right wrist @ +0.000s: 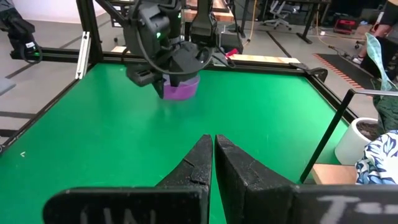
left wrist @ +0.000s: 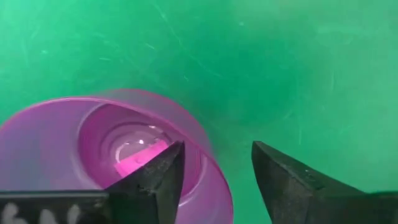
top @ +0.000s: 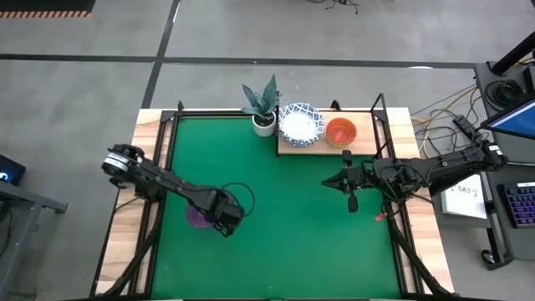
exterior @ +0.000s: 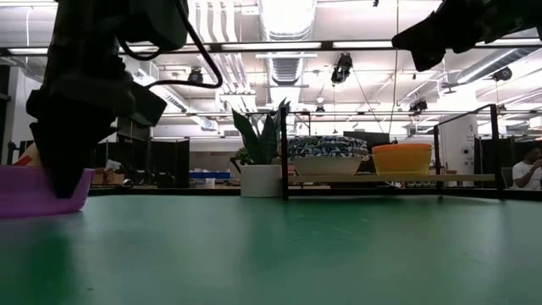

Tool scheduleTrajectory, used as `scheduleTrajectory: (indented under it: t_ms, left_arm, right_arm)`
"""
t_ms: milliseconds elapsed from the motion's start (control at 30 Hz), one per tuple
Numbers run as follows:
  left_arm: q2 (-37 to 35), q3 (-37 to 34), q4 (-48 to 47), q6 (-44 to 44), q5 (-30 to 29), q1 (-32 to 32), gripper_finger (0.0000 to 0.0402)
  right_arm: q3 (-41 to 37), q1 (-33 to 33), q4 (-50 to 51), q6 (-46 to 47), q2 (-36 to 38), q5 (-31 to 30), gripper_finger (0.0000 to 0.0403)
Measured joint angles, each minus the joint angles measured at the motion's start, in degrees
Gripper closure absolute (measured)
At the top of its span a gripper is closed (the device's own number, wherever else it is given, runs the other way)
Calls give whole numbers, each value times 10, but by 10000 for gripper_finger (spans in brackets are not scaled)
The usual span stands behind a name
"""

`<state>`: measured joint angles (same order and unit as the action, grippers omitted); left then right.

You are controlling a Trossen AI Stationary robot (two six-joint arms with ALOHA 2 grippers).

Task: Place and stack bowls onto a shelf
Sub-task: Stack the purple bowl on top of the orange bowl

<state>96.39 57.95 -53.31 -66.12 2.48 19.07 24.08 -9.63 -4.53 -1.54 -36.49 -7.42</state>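
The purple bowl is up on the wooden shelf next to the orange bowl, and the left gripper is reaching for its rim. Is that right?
Not quite. The purple bowl sits on the green mat, far from the shelf; the high view shows it. The orange bowl is on the shelf, beside a blue-patterned bowl. The left gripper is indeed at the purple bowl's rim, one finger inside and one outside.

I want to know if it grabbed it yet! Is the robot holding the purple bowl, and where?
Not quite. The left gripper straddles the purple bowl's rim, one finger inside and one outside, with the jaws still open. The right gripper is shut and empty.
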Motion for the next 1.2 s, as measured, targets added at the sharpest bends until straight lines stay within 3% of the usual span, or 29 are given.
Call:
scheduleTrajectory:
  t_ms: [100,233,300,467,767,967,1200]
  left_arm:
    - [6,0,1,21,13,2,270]
    - [4,12,-7,70,33,2,364]
    - [-1,31,-24,114,35,2,390]
    - [2,125,-116,254,-4,4,398]
    - [26,331,-144,496,-184,4,401]
    - [53,415,-100,669,-272,-4,401]
    - [79,434,37,862,-275,-46,401]
  right_arm:
    - [0,0,0,0,0,0,394]
    - [0,0,0,0,1,0,394]
    - [0,0,0,0,1,0,394]
    - [0,-5,0,0,13,17,394]
    - [0,-71,17,-15,71,21,394]
    - [0,-133,17,-40,97,21,394]
    - [0,-183,3,-85,100,20,394]
